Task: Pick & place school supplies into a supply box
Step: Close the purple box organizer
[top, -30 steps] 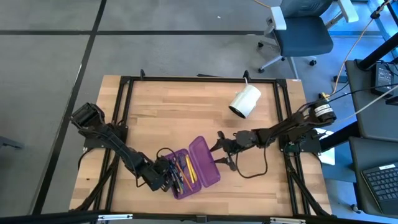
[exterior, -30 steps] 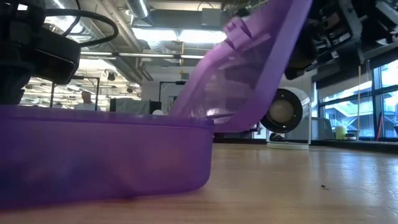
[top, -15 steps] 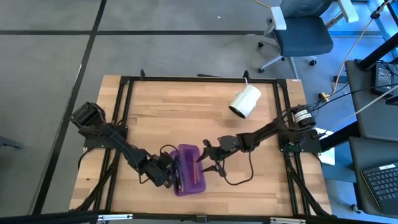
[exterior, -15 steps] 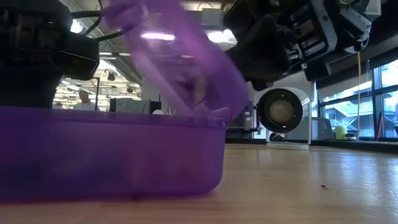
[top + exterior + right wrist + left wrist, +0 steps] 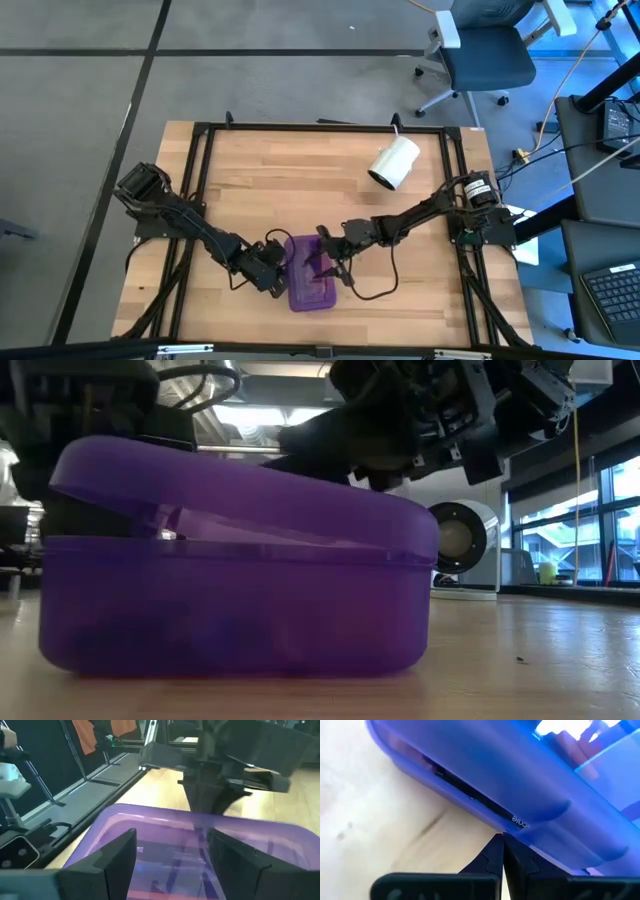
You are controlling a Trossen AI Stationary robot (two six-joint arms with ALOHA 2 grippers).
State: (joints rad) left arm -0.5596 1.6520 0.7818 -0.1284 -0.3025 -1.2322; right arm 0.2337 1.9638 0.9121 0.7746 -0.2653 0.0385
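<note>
The purple translucent supply box (image 5: 312, 274) lies near the table's near edge, its lid folded over the base and still a little raised along its left edge (image 5: 70, 475). Pens show faintly through the lid (image 5: 175, 866). My left gripper (image 5: 281, 267) (image 5: 502, 840) is shut at the box's left side. My right gripper (image 5: 326, 262) (image 5: 172, 836) is open over the lid, reaching in from the table's right. My left gripper touches the box's left wall just under the lid's rim (image 5: 516, 826) with its shut fingertips, slanting steeply down, from the table's left. The box stands flat on the table. My right gripper lies on the lid's top face (image 5: 350, 482) with open fingers (image 5: 120, 856), slanting down from the right. The lid sits almost down on the base.
A white cylindrical roll (image 5: 394, 162) (image 5: 455, 550) lies on its side toward the far right of the table. Bare wood (image 5: 260, 190) spreads over the far left half. The black frame rails (image 5: 200, 180) run along the table's sides.
The lid has swung from standing open on the box's right side over to the left and down onto the base. My right gripper has followed it toward the table's left. The box has turned a little, its long side now squarer to the near edge.
</note>
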